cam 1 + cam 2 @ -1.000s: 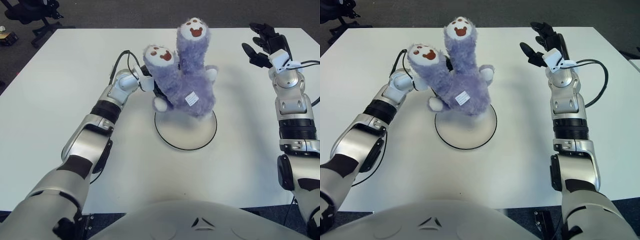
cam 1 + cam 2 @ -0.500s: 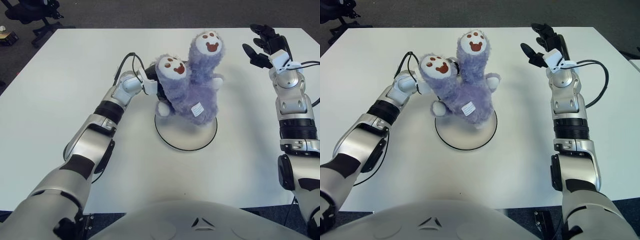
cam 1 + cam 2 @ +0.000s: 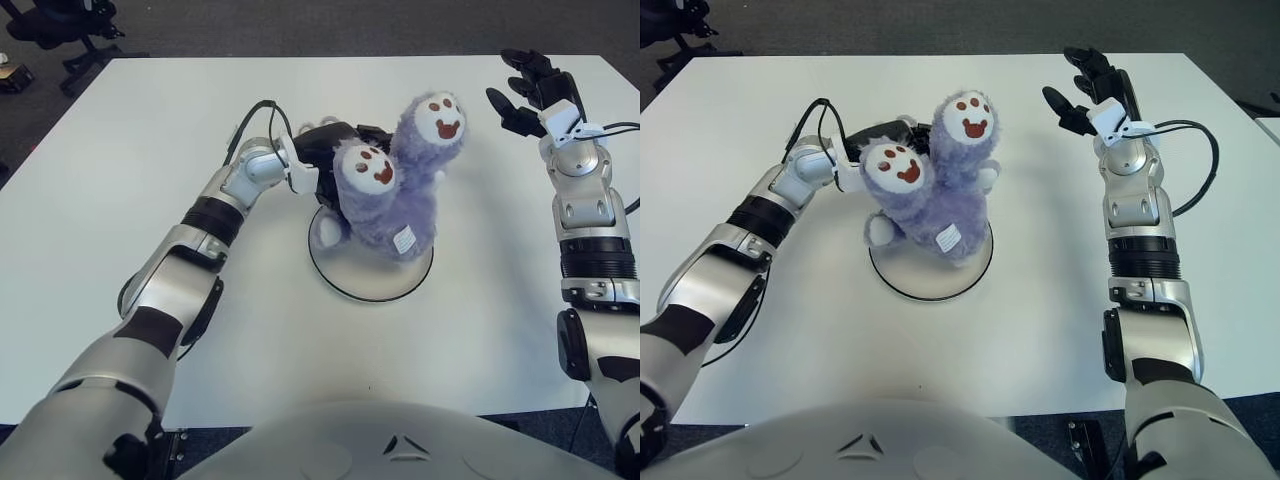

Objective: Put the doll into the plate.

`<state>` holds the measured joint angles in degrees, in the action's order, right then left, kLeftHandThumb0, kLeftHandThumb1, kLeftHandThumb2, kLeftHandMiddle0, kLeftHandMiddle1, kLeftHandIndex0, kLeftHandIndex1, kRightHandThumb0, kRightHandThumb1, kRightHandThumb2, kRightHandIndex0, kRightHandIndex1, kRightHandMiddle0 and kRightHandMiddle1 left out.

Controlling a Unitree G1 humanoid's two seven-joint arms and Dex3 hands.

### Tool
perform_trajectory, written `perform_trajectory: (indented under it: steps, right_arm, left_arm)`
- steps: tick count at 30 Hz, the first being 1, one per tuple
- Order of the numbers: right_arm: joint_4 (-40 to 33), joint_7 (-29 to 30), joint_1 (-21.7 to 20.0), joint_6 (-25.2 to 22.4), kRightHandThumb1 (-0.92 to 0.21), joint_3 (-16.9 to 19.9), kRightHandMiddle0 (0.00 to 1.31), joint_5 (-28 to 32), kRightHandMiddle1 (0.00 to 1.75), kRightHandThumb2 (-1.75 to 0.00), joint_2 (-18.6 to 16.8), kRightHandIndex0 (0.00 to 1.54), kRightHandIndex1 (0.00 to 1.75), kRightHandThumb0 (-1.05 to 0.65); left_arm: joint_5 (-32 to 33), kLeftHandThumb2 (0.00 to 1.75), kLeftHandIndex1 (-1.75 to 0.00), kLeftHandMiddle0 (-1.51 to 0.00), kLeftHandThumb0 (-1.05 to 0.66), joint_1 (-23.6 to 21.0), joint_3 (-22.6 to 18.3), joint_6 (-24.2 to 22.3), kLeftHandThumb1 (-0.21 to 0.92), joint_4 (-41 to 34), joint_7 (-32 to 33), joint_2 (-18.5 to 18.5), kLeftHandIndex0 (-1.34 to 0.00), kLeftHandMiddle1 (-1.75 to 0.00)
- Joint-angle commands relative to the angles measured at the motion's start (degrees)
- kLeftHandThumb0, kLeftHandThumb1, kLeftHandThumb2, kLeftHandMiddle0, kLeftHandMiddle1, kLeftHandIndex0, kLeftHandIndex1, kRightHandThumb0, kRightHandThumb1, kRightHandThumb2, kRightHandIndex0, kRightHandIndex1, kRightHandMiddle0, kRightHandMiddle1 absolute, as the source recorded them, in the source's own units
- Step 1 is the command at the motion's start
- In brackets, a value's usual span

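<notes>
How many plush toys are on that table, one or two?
1. A single purple doll with two paw-printed feet sticking up, over the white plate at the table's middle, with the left hand behind it. Nothing else plush shows.

centre: doll (image 3: 395, 190) and left hand (image 3: 325, 150) block plate (image 3: 345, 278)
lower frame: bare desk (image 3: 300, 350)
upper right: right hand (image 3: 530, 85)

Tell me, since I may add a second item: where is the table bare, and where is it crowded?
Bare table lies left of the left hand, in front of the plate toward the robot's body, and between the plate and the right hand. The plate is crowded: the purple doll covers its far part.
</notes>
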<state>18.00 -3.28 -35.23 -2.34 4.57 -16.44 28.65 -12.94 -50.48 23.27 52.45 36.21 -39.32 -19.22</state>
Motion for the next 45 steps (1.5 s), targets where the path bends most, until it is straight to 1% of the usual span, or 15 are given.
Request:
perform_trajectory:
  steps: [1, 2, 3, 5, 6, 7, 8, 11, 20, 23, 29, 30, 34, 38, 45]
  right_arm:
    - [0.4, 0.3, -1.3, -0.1, -0.92, -0.1, 0.33, -0.2, 0.2, -0.57, 0.9, 0.51, 0.0, -0.65]
    - [0.5, 0.3, -1.3, -0.1, -0.92, -0.2, 0.33, -0.2, 0.2, -0.57, 0.9, 0.51, 0.0, -0.65]
    - [0.7, 0.2, -1.3, 0.0, -0.92, -0.1, 0.33, -0.1, 0.2, -0.57, 1.0, 0.51, 0.0, -0.65]
    - [1.1, 0.1, -1.4, 0.0, -0.92, 0.0, 0.33, 0.0, 0.21, -0.57, 1.2, 0.51, 0.0, -0.65]
    - [1.2, 0.0, -1.4, 0.1, -0.92, 0.0, 0.33, 0.0, 0.21, -0.57, 1.2, 0.51, 0.0, -0.65]
    - [1.2, 0.0, -1.4, 0.1, -0.92, 0.0, 0.33, 0.0, 0.21, -0.57, 1.2, 0.51, 0.0, -0.65]
    - [1.2, 0.0, -1.4, 0.1, -0.92, 0.0, 0.32, 0.1, 0.21, -0.57, 1.2, 0.51, 0.0, -0.65]
    - [1.1, -0.1, -1.3, 0.1, -0.92, 0.1, 0.32, 0.2, 0.21, -0.57, 1.3, 0.51, 0.0, -0.66]
    - [1.4, -0.1, -1.2, 0.2, -0.92, 0.2, 0.32, 0.3, 0.22, -0.56, 1.5, 0.51, 0.0, -0.66]
    - [1.5, -0.2, -1.2, 0.2, -0.92, 0.3, 0.32, 0.4, 0.22, -0.56, 1.5, 0.49, 0.0, -0.67]
    - [1.5, -0.2, -1.2, 0.3, -0.92, 0.2, 0.32, 0.5, 0.22, -0.56, 1.6, 0.48, 0.0, -0.67]
    - [1.7, -0.2, -1.2, 0.3, -0.92, 0.2, 0.32, 0.5, 0.22, -0.56, 1.6, 0.48, 0.0, -0.67]
    - [2.3, -0.2, -1.3, 0.5, -0.92, 0.1, 0.33, 0.6, 0.23, -0.56, 1.8, 0.47, 0.0, -0.67]
    - [2.5, -0.2, -1.2, 0.6, -0.92, 0.1, 0.33, 0.7, 0.24, -0.55, 1.9, 0.47, 0.0, -0.67]
    - [2.6, -0.2, -1.3, 0.6, -0.92, 0.1, 0.32, 0.7, 0.25, -0.55, 1.9, 0.47, 0.0, -0.67]
  left_arm:
    - [0.1, 0.23, -0.44, -0.48, -0.49, 0.4, 0.7, -1.1, 0.92, -0.4, -2.1, -0.9, -0.41, -0.78]
    - [0.2, 0.23, -0.43, -0.48, -0.5, 0.4, 0.7, -1.2, 0.92, -0.5, -2.2, -0.9, -0.41, -0.78]
    - [0.3, 0.23, -0.43, -0.48, -0.5, 0.0, 0.9, -0.3, 0.92, -0.1, -2.8, -1.1, -0.41, -0.77]
    - [0.5, 0.28, -0.28, -0.56, -0.61, -0.5, 1.2, 0.8, 0.92, 0.4, -3.6, -1.3, -0.4, -0.46]
    - [0.7, 0.29, -0.24, -0.58, -0.63, -0.7, 1.3, 1.2, 0.92, 0.6, -4.0, -1.4, -0.41, -0.4]
    - [0.8, 0.3, -0.18, -0.62, -0.65, -0.7, 1.3, 1.3, 0.92, 0.7, -4.2, -1.3, -0.42, -0.29]
    - [1.2, 0.31, -0.15, -0.65, -0.67, -0.8, 1.4, 1.5, 0.92, 0.8, -4.7, -1.4, -0.43, -0.22]
    - [2.3, 0.33, -0.1, -0.69, -0.7, -1.3, 1.6, 2.3, 0.92, 1.3, -6.4, -1.4, -0.45, -0.14]
    - [4.3, 0.37, -0.07, -0.69, -0.73, -2.4, 1.7, 3.2, 0.92, 2.5, -9.8, -1.5, -0.47, -0.07]
    - [5.7, 0.41, -0.07, -0.69, -0.76, -3.1, 1.6, 3.5, 0.92, 3.2, -11.4, -1.8, -0.46, -0.06]
    - [6.3, 0.44, -0.06, -0.69, -0.78, -3.2, 1.3, 3.8, 0.92, 3.5, -12.4, -1.6, -0.46, -0.04]
    - [7.1, 0.44, -0.06, -0.69, -0.78, -3.7, 1.2, 3.7, 0.92, 3.7, -13.2, -1.9, -0.46, -0.04]
    - [9.2, 0.52, -0.02, -0.63, -0.87, -4.8, 0.6, 3.1, 0.92, 3.7, -15.6, -2.7, -0.39, -0.01]
    - [10.9, 0.54, 0.0, -0.58, -0.93, -5.4, 0.2, 0.8, 0.92, 2.0, -18.1, -3.8, -0.35, 0.0]
    - [11.4, 0.55, 0.0, -0.56, -0.95, -5.2, -0.3, -0.2, 0.92, 1.2, -19.3, -3.8, -0.34, 0.0]
